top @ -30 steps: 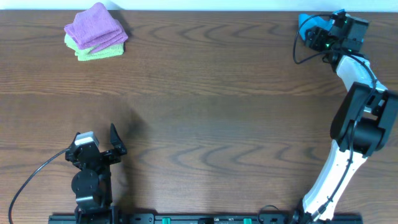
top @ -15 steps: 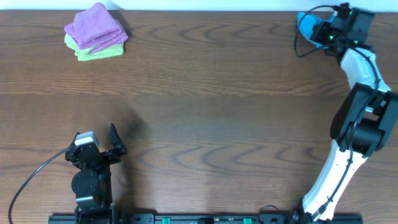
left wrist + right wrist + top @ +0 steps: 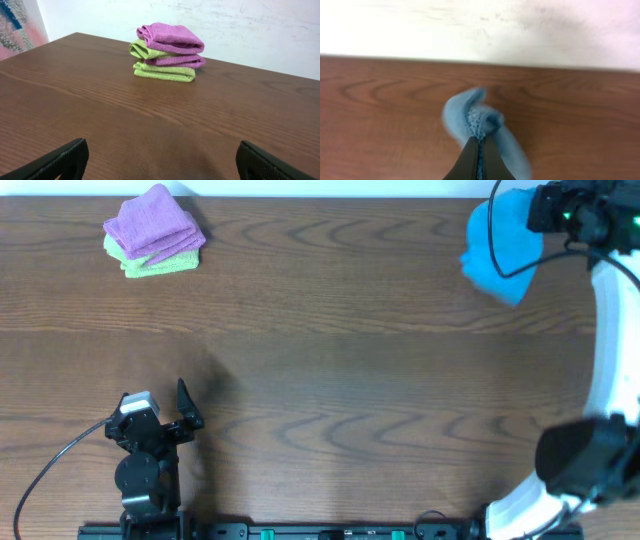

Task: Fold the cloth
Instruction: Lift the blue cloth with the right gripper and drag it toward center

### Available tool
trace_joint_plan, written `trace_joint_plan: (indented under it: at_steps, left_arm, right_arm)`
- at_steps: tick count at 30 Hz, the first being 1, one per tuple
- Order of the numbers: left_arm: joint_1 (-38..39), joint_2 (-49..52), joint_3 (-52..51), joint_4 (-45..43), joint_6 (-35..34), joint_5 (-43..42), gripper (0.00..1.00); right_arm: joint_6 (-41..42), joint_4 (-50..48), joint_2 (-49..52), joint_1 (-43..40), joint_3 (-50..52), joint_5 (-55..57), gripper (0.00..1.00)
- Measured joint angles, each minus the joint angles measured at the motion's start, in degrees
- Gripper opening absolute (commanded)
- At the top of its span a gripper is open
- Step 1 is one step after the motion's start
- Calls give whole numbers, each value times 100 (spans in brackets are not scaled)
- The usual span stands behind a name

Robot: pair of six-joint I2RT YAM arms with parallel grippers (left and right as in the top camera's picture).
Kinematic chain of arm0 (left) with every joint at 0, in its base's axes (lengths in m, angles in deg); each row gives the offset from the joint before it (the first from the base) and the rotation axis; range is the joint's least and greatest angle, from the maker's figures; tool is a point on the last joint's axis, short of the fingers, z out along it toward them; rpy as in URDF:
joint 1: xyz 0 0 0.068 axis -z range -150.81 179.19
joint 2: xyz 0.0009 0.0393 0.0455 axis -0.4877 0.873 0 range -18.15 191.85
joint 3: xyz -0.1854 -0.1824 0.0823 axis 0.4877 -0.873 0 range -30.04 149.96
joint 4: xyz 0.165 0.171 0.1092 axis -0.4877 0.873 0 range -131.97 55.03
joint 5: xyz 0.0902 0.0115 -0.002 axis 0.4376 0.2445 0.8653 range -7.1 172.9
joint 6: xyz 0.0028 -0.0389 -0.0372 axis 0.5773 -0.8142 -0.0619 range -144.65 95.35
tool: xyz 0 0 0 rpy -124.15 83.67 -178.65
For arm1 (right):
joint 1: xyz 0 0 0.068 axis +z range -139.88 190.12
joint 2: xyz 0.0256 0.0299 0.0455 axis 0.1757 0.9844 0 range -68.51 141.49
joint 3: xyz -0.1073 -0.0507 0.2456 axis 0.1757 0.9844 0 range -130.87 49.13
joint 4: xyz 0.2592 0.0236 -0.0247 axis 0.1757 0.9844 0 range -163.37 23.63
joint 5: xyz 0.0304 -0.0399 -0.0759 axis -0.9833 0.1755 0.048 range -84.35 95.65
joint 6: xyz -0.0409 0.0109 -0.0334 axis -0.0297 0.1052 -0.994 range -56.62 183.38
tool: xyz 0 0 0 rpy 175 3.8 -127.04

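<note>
Under the right gripper [image 3: 479, 146], with its matt black plastic fingers [image 3: 466, 163], the cloth [image 3: 470, 117] is fuzzy sky-blue terry. The table [image 3: 380, 110] is smooth, satin wood-grain.

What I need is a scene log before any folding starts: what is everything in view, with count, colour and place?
cloth: 1, sky-blue, bunched, pinched in the right gripper over the table's far right corner
folded cloth stack: 1 stack, purple layers over light-green ones, far left corner of the table
table: 1, dark brown wood grain, under everything
wall: 1, white, behind the table's far edge
left gripper: 1, black, near left of the table, jaws wide open, holding nothing
right gripper: 1, black on a white arm, far right, jaws shut on the cloth
</note>
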Motion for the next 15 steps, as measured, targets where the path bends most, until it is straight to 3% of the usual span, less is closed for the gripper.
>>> trace_joint_plan:
  at_steps: [8,15]
  left_arm:
    - [0,0,0,0,0,0,95]
    - [0,0,0,0,0,0,96]
  right_arm:
    - [-278,614,-1189,22,-2,142,2]
    - [-557,623,-2879,164,319,50,1]
